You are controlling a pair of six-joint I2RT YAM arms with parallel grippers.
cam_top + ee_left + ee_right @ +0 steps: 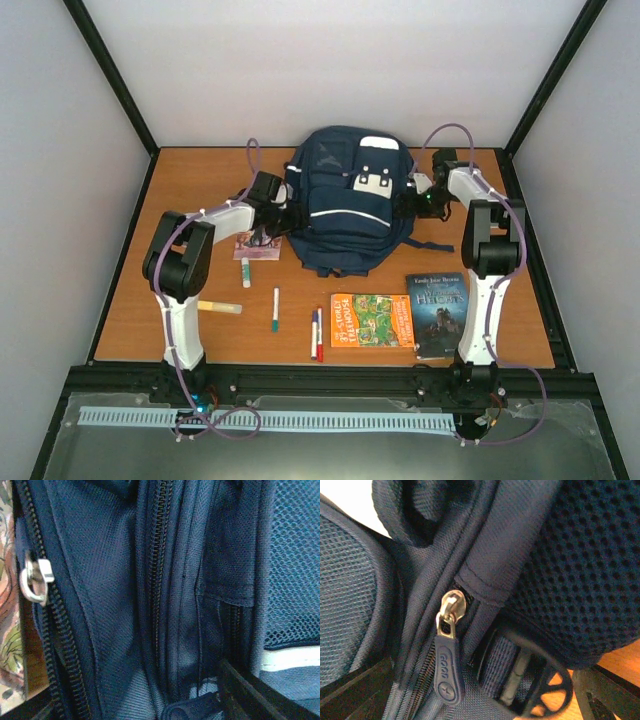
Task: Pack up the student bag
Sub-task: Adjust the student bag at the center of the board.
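Note:
The student bag (345, 205), a navy backpack with a white stripe and white-grey patches, lies at the back middle of the table. My left gripper (283, 212) presses against its left side. In the left wrist view the bag's fabric and zipper rows fill the frame. A metal slider (35, 580) shows at the left and a dark rubber pull tab (192, 709) lies low between the spread fingers (250, 690). My right gripper (420, 196) is at the bag's right side, open around a zipper. Its metal slider (451, 605) and blue rubber pull (447, 672) hang between the fingers, untouched.
On the table in front of the bag lie an orange book (372, 320), a dark book (438, 300), three pens (275, 310), a yellow stick (220, 307), a white tube (246, 272) and a pink packet (255, 245). A black strap buckle (545, 690) sits by my right fingers.

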